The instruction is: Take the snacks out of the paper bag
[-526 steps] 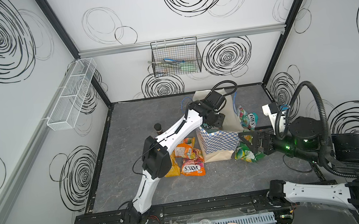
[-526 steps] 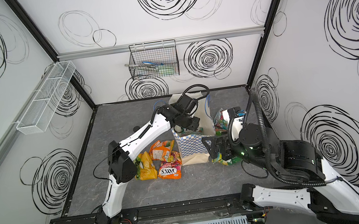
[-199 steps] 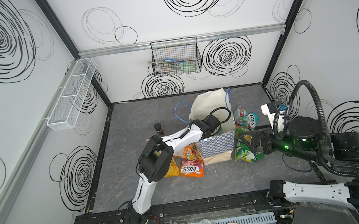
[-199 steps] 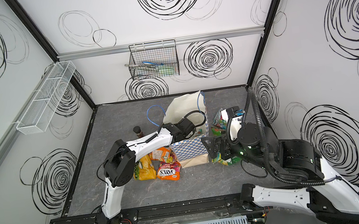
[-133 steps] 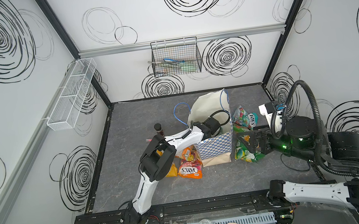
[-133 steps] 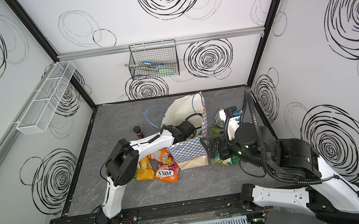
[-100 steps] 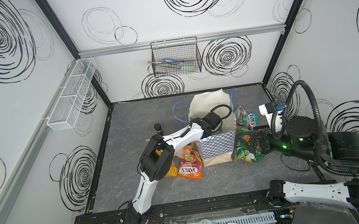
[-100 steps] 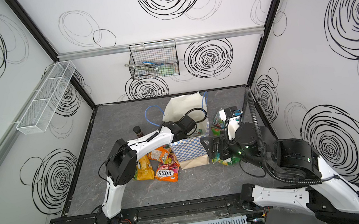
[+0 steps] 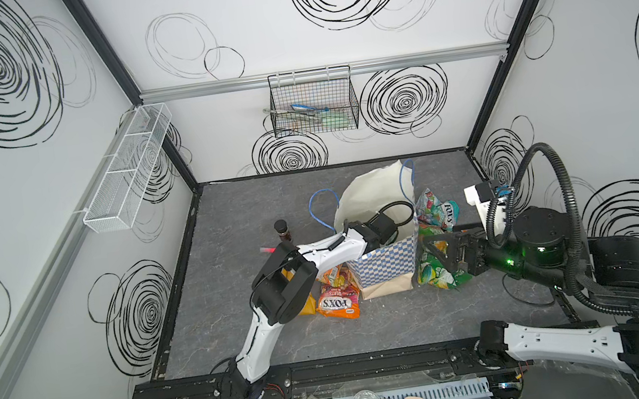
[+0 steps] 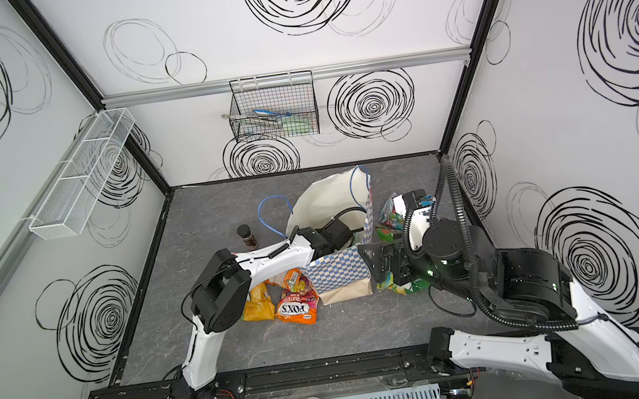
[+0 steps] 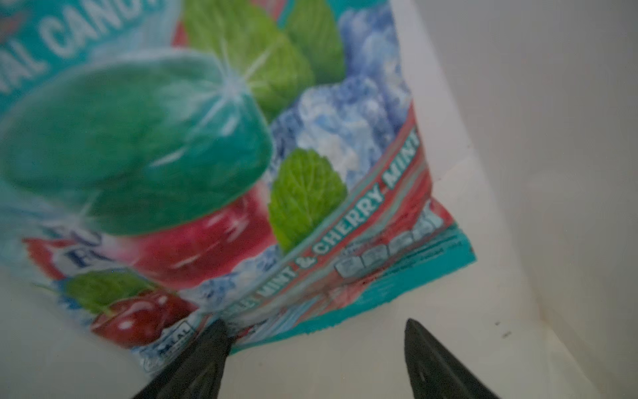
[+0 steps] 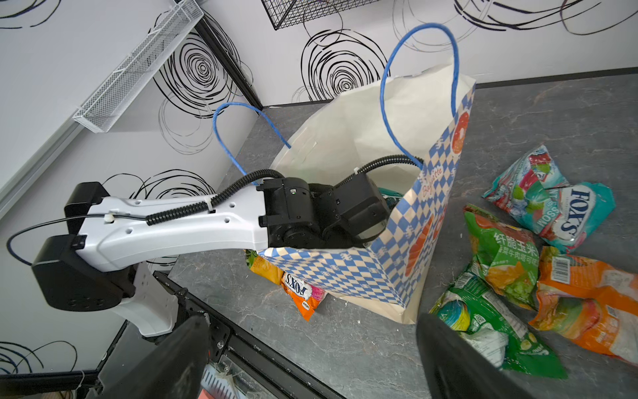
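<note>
The paper bag (image 9: 385, 267) stands open in the middle of the floor in both top views, with my left arm reaching into its mouth (image 12: 321, 207). The left gripper itself is hidden by the bag wall there. In the left wrist view my left gripper (image 11: 313, 321) is open over the bag's pale bottom. One fingertip (image 11: 214, 331) touches the edge of a teal mint-and-cherry snack packet (image 11: 172, 155) lying inside. My right gripper (image 9: 436, 254) is open and empty, just right of the bag above green packets (image 12: 500, 255). Other snacks lie outside: an orange FOX'S packet (image 9: 337, 301) and a teal FOX'S packet (image 12: 559, 207).
A yellow packet (image 9: 306, 305) lies under the left arm and an orange one (image 12: 587, 293) at the right. A small brown jar (image 9: 283, 230) and a pink marker (image 9: 268, 250) sit left of the bag. A wire basket (image 9: 313, 102) hangs on the back wall.
My left arm has dropped from above the bag's mouth down into the bag, which has rocked a little. The left jaws have spread wider. The right arm has barely moved.
</note>
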`<state>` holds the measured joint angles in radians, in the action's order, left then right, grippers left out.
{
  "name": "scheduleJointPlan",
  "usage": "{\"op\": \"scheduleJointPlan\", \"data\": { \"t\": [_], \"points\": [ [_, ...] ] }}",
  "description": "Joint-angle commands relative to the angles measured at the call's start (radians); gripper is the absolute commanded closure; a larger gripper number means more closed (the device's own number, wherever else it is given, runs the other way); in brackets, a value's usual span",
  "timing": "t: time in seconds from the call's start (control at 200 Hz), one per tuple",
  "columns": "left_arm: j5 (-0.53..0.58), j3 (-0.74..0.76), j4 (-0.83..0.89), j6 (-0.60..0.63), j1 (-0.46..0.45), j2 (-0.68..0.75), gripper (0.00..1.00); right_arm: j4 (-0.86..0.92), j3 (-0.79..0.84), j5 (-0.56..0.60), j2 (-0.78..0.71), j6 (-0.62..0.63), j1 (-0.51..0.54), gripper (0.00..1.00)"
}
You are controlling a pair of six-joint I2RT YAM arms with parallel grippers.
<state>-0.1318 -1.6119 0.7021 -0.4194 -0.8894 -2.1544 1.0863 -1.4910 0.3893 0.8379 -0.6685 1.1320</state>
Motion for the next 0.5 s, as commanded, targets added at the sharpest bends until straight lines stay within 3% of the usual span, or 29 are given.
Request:
{"op": "scheduleJointPlan", "data": {
  "t": [0.0,0.205,0.29,0.375,0.495],
  "points": [
    [0.000,0.054,-0.022,0.001,0.006,-0.025,0.16,0.006,-0.007,0.014,-0.008,-0.011,-0.004,0.03],
    [-0.013,0.111,-0.057,-0.004,0.008,-0.037,0.16,0.000,-0.006,0.015,-0.005,-0.010,-0.005,0.03],
    [-0.008,0.127,-0.052,-0.004,0.007,-0.051,0.20,0.000,-0.008,0.014,-0.002,-0.010,-0.005,0.03],
    [-0.007,0.152,-0.059,-0.003,0.010,-0.048,0.32,0.001,-0.007,0.013,-0.004,-0.011,-0.005,0.03],
    [-0.009,0.157,-0.063,0.000,0.014,-0.028,0.58,0.001,-0.007,0.017,-0.005,-0.012,-0.005,0.03]
  ]
}}
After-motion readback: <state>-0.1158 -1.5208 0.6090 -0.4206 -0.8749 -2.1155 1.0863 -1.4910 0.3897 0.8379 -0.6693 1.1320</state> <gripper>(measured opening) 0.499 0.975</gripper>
